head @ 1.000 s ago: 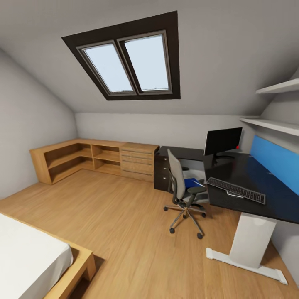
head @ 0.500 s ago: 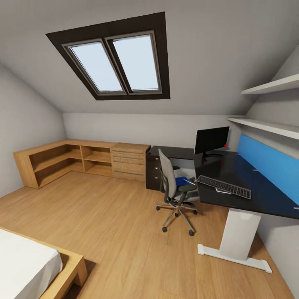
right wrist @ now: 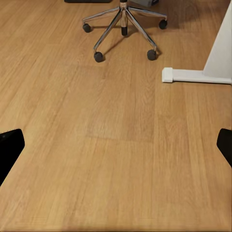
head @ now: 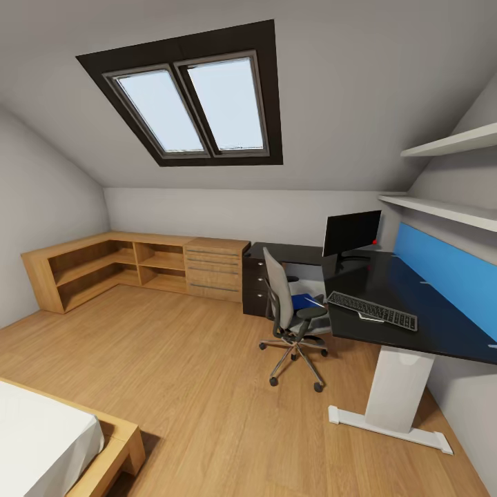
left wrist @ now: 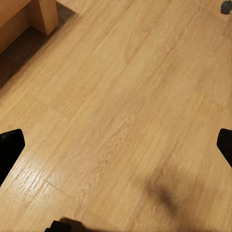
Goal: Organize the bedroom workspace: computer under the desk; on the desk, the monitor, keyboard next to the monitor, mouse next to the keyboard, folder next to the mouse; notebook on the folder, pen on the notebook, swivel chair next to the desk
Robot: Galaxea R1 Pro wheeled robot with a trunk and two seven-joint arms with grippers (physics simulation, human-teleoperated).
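Approach is the step I judge myself in, well short of the workspace. Left tool (left wrist: 116, 145) and right tool (right wrist: 116, 145) both hang spread wide over light wood floor (head: 207, 373), holding nothing. Grey swivel chair (head: 279, 290) carries the bright blue folder (head: 304, 301) beside the black worktop (head: 414, 304), where the black monitor (head: 352, 232) and slim dark keyboard (head: 373, 310) sit. Next I must drive closer to reach the folder.
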